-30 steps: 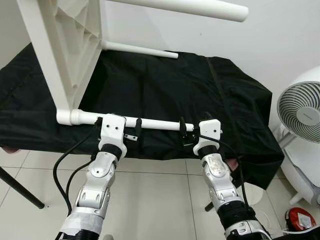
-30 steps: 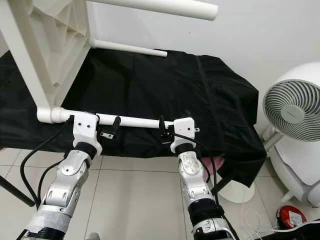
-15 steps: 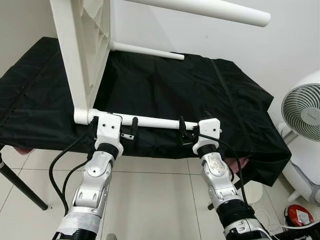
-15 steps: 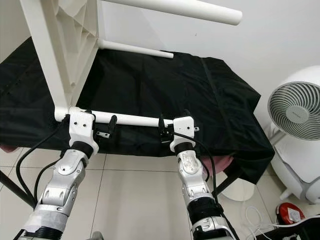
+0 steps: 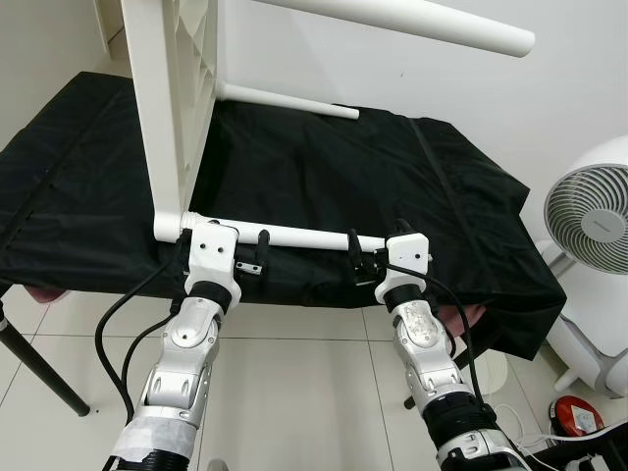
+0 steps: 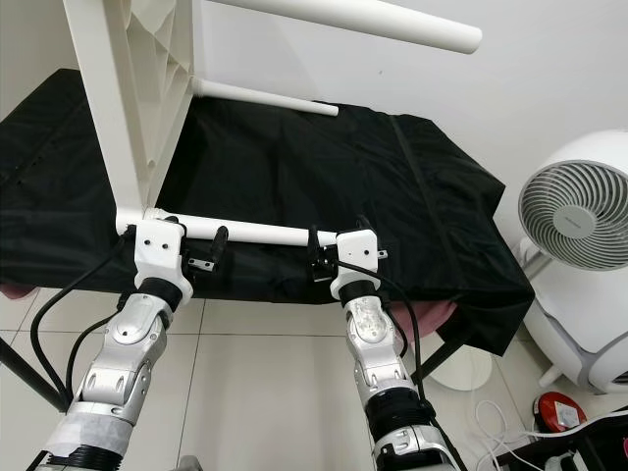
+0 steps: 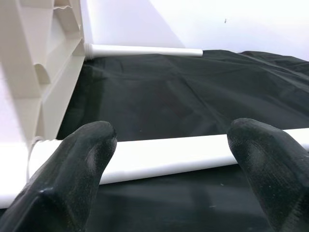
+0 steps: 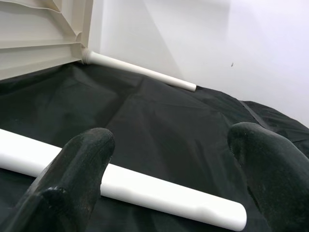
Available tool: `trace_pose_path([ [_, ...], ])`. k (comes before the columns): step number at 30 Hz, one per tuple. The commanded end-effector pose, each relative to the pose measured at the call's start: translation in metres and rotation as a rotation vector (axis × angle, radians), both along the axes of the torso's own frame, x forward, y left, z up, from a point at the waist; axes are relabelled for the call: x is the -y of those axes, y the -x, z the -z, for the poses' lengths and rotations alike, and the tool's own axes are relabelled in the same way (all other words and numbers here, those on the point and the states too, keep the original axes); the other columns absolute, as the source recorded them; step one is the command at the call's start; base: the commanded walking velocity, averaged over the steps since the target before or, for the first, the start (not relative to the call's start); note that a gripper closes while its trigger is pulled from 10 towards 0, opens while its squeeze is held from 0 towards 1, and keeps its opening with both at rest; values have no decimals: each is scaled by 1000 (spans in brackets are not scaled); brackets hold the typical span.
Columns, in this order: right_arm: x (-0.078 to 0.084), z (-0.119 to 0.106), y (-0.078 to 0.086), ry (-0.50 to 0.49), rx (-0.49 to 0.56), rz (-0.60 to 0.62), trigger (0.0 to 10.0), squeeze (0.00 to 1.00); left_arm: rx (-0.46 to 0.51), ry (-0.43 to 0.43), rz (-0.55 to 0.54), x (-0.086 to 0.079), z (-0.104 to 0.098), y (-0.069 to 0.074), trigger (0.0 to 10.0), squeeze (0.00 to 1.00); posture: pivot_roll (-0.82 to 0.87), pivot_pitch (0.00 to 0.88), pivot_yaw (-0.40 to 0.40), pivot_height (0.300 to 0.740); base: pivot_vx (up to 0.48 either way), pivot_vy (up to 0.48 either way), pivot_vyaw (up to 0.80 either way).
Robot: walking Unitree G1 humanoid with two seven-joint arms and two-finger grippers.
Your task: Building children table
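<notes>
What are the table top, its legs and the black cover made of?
Table top: likely moulded plastic, matte white, ribbed underside.
Legs: smooth white tubes, plastic or painted metal; can't tell.
Black cover: thin woven fabric, creased and seamed, draping over the edge.

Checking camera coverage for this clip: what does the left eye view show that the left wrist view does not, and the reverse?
Left eye view alone: both arms, the right gripper, the fan, the tiled floor and the uppermost table leg. Left wrist view alone: a close look between the left gripper fingers, spread open in front of the near leg without touching it. Both share the near leg, the far leg, the white tabletop on edge, and the black cloth.
</notes>
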State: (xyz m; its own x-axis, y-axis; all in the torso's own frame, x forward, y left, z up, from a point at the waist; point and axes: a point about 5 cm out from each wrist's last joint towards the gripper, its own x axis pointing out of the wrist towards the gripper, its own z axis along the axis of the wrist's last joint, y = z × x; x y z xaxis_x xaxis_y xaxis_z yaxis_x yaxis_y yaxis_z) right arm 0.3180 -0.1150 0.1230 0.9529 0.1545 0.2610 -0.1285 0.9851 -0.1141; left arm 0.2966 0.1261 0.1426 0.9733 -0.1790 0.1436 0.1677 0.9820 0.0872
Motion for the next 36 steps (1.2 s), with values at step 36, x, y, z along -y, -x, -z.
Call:
trace_pose_path([
  [36, 5, 4, 1, -8, -12, 21, 10000, 0, 10, -20, 23, 6, 2, 7, 10000, 0, 36, 0, -96, 740, 0, 25, 0],
])
